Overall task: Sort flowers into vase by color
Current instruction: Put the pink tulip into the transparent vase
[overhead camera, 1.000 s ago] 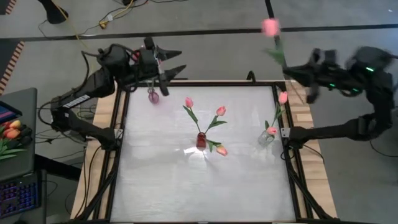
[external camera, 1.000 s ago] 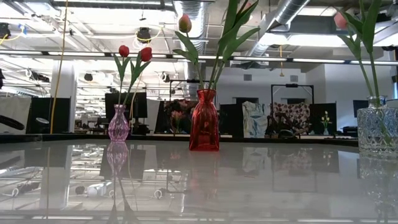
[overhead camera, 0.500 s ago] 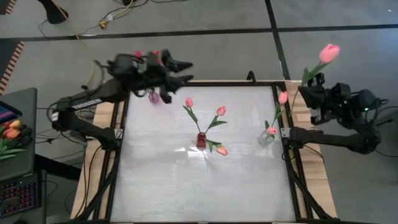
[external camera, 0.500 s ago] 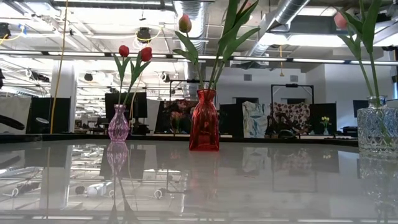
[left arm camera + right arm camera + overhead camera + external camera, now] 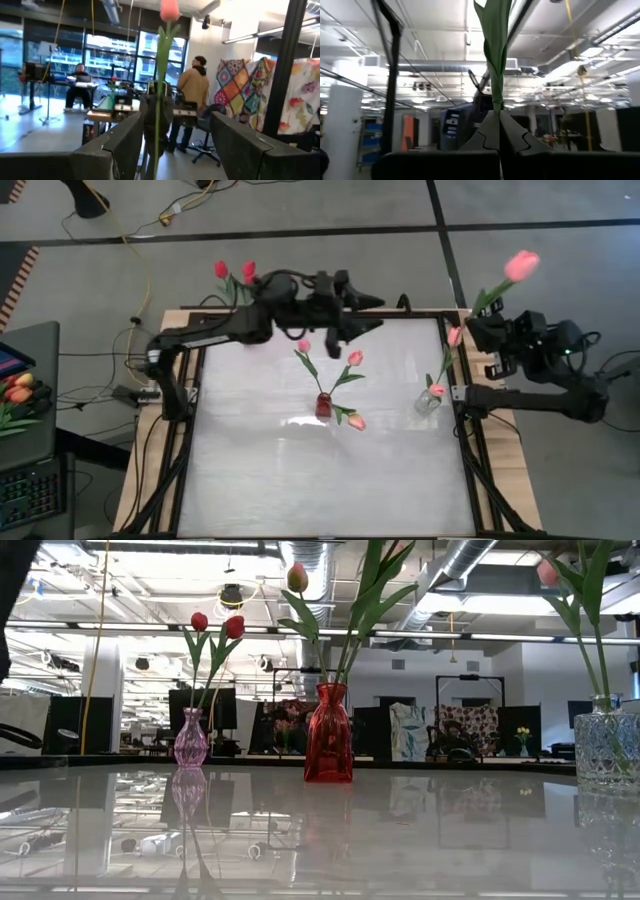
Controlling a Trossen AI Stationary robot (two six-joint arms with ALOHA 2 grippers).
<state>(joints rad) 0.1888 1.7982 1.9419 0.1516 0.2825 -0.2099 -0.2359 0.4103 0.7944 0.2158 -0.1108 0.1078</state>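
Observation:
A pink tulip (image 5: 520, 265) stands above my right gripper (image 5: 485, 315), which is shut on its green stem beyond the table's right edge. My left gripper (image 5: 372, 312) hangs open over the far edge and holds nothing. In the left wrist view the tulip (image 5: 170, 9) shows straight ahead between its fingers. A red vase (image 5: 323, 405) at the centre holds three orange-pink tulips. A clear glass vase (image 5: 428, 400) at the right holds two pink ones. A small purple vase (image 5: 190, 740) at the far left holds two red tulips (image 5: 221, 269). My right gripper pinches the tulip's stem (image 5: 496, 102) between its two shut fingers, on its lower part. The fingers slant upward and the stem runs on along them. The flower rises above the fingers, leaning, its head (image 5: 520, 265) on top, clear of the table and vases.
The white table (image 5: 300, 470) has a black frame round it. A bundled bunch of orange-red tulips (image 5: 18, 390) lies on a desk to the left, beside a keyboard (image 5: 30, 495). People and furniture show in the room beyond the table.
My left gripper has swept along the far edge toward the table's right, from above the purple vase to past the red vase, rolling as it went and staying open. My right gripper has drawn back and down toward the right edge, and the tulip's head has swung right with it.

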